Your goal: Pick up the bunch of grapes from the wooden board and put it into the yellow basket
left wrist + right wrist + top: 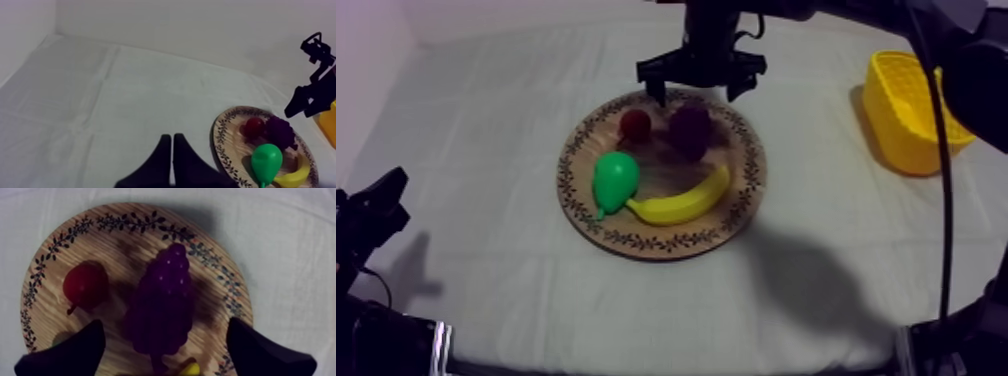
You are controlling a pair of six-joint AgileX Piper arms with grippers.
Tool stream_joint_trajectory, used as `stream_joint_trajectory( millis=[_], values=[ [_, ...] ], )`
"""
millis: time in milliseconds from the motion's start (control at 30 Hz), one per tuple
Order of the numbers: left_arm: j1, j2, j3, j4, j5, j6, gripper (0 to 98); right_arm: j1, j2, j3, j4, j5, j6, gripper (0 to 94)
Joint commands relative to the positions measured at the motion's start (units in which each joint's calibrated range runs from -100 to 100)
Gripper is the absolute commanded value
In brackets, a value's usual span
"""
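My right tool [698,86] hangs open straight above the grapes [691,128], which lie on the board [741,195] beside the small red fruit [634,123], long axis running between my fingers [70,350]; my closed left tool [172,142] sits well apart.

A table [486,130] lay under a grey-white cloth [100,100] marked with faint creases. A plain pale wall [200,30] rose behind its far edge, and a side wall [366,40] met it at the left. Soft shadows [806,280] fell across the cloth in dim light.

Right claw [699,88] spread wide, pointing down; left claw [172,152] closed, low.
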Motion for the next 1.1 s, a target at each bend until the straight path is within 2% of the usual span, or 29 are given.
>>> stream_joint_trajectory(
  millis=[0, 500, 600, 633, 833, 933, 1067],
  values=[
    [-0.02, 0.0, -0.02, 0.01, 0.0, -0.02, 0.1, 0.06, 0.99, -0.02, -0.27, -0.85, 0.22, 71.6],
    [-0.02, 0.0, -0.02, 0.01, 0.0, 0.0, 0.1, 0.47, 10.27, -2.76, -0.74, -5.92, 0.7, 70.8],
    [-0.02, 0.0, -0.02, 0.01, 0.0, 0.0, 0.1, 0.53, 11.85, -3.64, -0.69, -6.38, 0.74, 68.0],
    [-0.02, 0.0, -0.02, 0.01, 0.0, 0.0, 0.1, 0.56, 12.24, -3.92, -0.67, -6.5, 0.75, 65.3],
    [-0.02, 0.0, -0.02, 0.01, 0.0, 0.0, 0.1, 0.69, 13.06, -4.55, -0.21, -7.0, -0.13, 32.1],
    [-0.02, 0.0, -0.02, 0.01, 0.0, 0.0, 0.1, 0.71, 12.53, -4.03, 0.13, -7.06, -0.43, 25.8],
    [-0.02, 0.0, -0.02, 0.01, 0.0, 0.0, 0.1, 0.63, 10.48, -2.37, 0.49, -7.08, -0.61, 23.0]
  ],
)
